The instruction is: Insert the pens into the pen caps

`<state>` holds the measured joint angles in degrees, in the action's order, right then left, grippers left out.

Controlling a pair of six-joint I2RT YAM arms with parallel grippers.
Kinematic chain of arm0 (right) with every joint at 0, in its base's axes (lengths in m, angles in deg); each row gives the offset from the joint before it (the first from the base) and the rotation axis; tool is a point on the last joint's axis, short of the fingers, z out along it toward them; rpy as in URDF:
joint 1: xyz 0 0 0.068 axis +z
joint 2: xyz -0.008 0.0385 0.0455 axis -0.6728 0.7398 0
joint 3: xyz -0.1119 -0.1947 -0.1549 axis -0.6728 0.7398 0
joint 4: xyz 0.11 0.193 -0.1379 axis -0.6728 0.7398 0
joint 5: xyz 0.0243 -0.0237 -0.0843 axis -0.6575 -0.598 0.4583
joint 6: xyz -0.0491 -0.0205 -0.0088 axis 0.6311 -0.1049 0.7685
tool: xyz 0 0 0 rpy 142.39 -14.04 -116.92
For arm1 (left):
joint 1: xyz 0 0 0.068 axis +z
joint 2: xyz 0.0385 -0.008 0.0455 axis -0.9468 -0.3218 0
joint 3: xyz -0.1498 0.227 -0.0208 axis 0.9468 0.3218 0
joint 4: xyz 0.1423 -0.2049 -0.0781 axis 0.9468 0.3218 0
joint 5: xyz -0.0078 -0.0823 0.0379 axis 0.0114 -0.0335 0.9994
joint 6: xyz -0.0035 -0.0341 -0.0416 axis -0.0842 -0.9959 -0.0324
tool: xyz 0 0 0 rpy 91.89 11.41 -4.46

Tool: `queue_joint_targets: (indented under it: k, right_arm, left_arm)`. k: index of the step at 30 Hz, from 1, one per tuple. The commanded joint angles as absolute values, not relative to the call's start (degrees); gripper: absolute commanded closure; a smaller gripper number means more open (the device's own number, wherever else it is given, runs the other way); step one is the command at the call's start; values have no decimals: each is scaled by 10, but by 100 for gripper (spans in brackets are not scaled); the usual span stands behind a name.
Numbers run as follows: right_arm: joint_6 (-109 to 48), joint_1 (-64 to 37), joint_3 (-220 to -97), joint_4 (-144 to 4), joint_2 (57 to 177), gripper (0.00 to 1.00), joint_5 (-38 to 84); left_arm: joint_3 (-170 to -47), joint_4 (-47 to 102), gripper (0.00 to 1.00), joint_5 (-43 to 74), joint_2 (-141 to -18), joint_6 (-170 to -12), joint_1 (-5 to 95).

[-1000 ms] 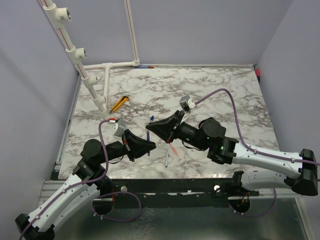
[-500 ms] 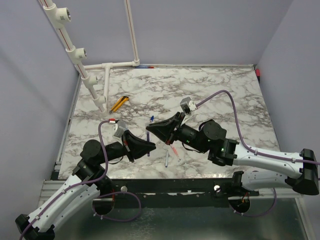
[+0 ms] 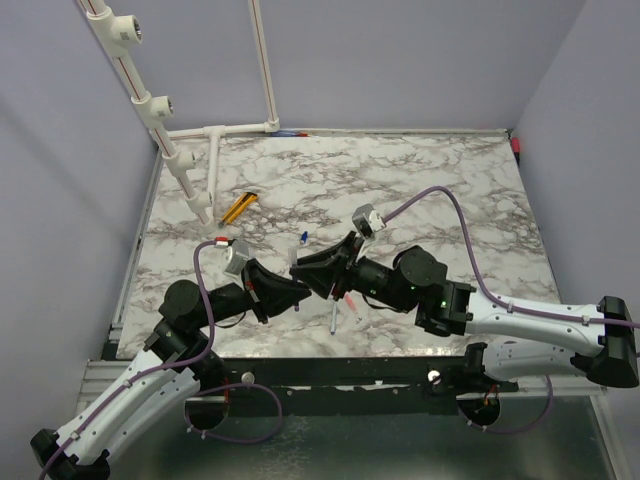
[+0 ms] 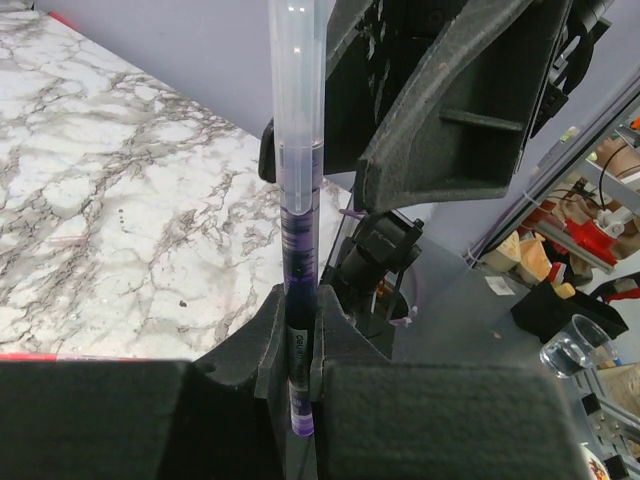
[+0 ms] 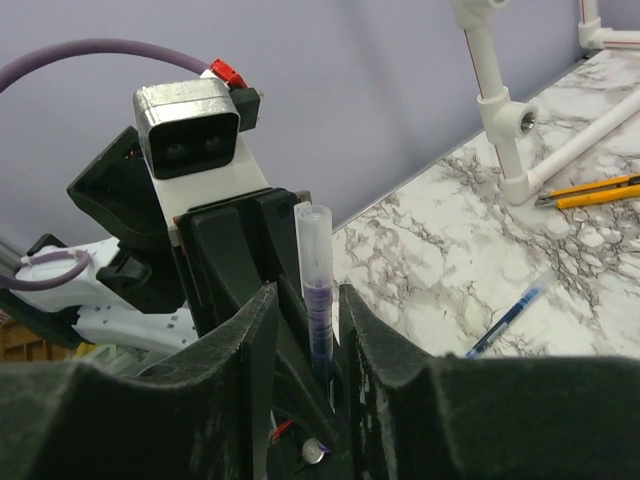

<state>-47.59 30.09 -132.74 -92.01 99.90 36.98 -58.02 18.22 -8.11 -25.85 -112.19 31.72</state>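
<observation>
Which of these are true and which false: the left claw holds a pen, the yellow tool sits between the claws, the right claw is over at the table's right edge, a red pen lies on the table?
1. The left claw grips a pen. True.
2. The yellow-and-black tool sits between the claws. False: it lies apart on the marble, near the white pipe frame.
3. The right claw is at the table's right edge. False: it meets the left claw, with a finger on either side of that pen.
4. A red pen lies on the table. True.
</observation>
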Motion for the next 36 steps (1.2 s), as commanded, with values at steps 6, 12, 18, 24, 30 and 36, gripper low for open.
queue_joint_targets:
  k: [6,12,18,24,30,36]
  right_arm:
    - [-461,310,-1332,-867,966,54,389]
    - [-449,310,-1368,-781,947,46,401]
    - [-453,310,-1418,-706,954,44,410]
    - [-470,310,-1480,-670,984,43,419]
    - [-470,311,-1570,-613,1043,45,425]
    - [-464,310,-1614,-583,1085,49,431]
  left_arm:
    - [-581,164,100,-73,-253,-1121,319]
    - [-582,164,100,-80,-252,-1117,319]
    - [-583,164,100,-89,-258,-1116,319]
    - [-584,164,100,-95,-260,-1116,319]
    - [-584,164,100,-96,-257,-1116,319]
    - [-584,164,100,-98,-253,-1116,319]
